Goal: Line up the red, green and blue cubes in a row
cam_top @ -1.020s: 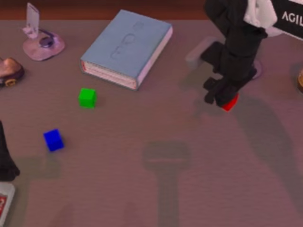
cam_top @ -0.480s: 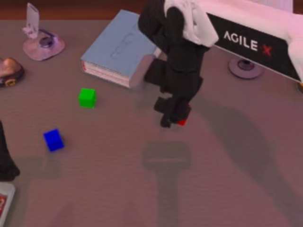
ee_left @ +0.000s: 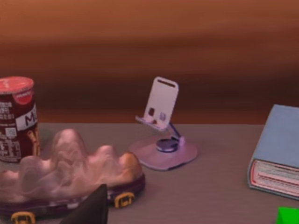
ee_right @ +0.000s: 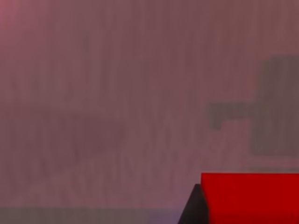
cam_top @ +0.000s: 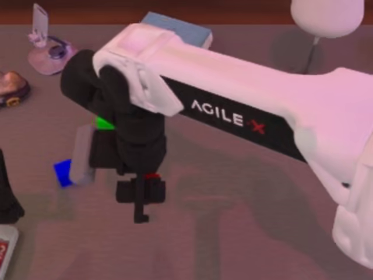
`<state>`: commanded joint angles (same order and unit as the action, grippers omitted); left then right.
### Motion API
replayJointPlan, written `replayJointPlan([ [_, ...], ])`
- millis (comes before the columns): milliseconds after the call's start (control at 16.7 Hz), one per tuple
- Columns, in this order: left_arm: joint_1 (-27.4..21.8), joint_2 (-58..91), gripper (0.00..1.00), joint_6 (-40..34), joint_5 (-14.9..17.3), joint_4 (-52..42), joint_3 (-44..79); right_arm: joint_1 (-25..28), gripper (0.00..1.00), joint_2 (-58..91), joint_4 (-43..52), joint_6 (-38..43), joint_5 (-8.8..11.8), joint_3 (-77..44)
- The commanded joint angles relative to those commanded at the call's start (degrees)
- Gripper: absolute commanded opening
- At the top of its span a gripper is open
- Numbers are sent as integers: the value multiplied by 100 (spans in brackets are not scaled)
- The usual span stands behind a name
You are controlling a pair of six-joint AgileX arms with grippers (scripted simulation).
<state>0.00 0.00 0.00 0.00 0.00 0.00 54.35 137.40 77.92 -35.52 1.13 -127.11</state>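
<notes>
My right gripper (cam_top: 141,195) has its fingers clamped on the red cube (cam_top: 151,176), only a sliver showing between them, over the table's left-centre. Risk: my gripper partly hides the green cube (cam_top: 104,123) and the right edge of the blue cube (cam_top: 63,173) just beside — lowering blind could knock them. Left gripper (cam_top: 7,201) parked at the left edge, fingers — cannot tell.

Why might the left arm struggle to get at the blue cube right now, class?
Probably it would struggle: the right arm covers the edge of the blue cube, its right gripper holding the red cube just beside it. The left gripper sits parked at the table's left edge, near but crowded out.
</notes>
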Motion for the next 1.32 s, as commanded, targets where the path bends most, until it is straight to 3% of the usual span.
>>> replayJointPlan([
  [360,0,0,100,0,0,0,0,7,0,-23,-107,3,2,107],
  [720,0,0,100,0,0,0,0,12,0,98,-1332,17,0,1204],
  [1020,0,0,100,0,0,0,0,23,0,132,-1488,10,-2,1355],
  [1320,0,0,100,0,0,0,0,23,38,132,-1488,10,-2,1355],
])
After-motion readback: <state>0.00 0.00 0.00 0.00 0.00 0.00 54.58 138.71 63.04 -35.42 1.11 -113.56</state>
